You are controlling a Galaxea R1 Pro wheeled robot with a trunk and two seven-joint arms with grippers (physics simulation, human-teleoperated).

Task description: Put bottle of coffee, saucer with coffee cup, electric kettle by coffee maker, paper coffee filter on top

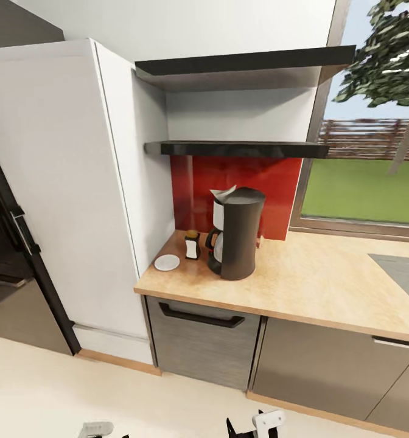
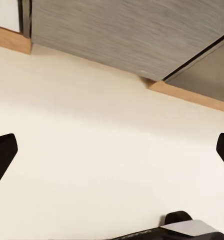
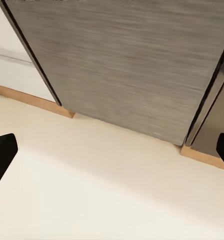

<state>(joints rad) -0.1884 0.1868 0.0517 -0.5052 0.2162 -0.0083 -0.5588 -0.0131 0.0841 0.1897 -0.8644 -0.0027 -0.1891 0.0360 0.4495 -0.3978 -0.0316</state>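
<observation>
Tall dark-grey cylindrical coffee maker (image 1: pixel 238 234) stands on the long light-wood kitchen countertop (image 1: pixel 314 286), in the corner below the thin black glossy kitchen shelf (image 1: pixel 235 148). White paper coffee filter (image 1: pixel 224 193) sits on its slanted top. Small white-label bottle of coffee (image 1: pixel 192 245) stands just beside it, and the flat round white saucer (image 1: pixel 167 262) lies near, bare. No cup or kettle on this stretch of counter.

Left gripper (image 2: pixel 112 150) and right gripper (image 3: pixel 112 150) both spread wide, holding nothing, hanging low over the pale floor (image 3: pixel 92 190) before the dark-grey cabinet fronts (image 3: pixel 127 60).

Judgement: bottle and filter done; cup and kettle remain. Risks: setting the cup down could skid the saucer or tip the bottle, since both crowd the machine; a bump could shake the filter off.
</observation>
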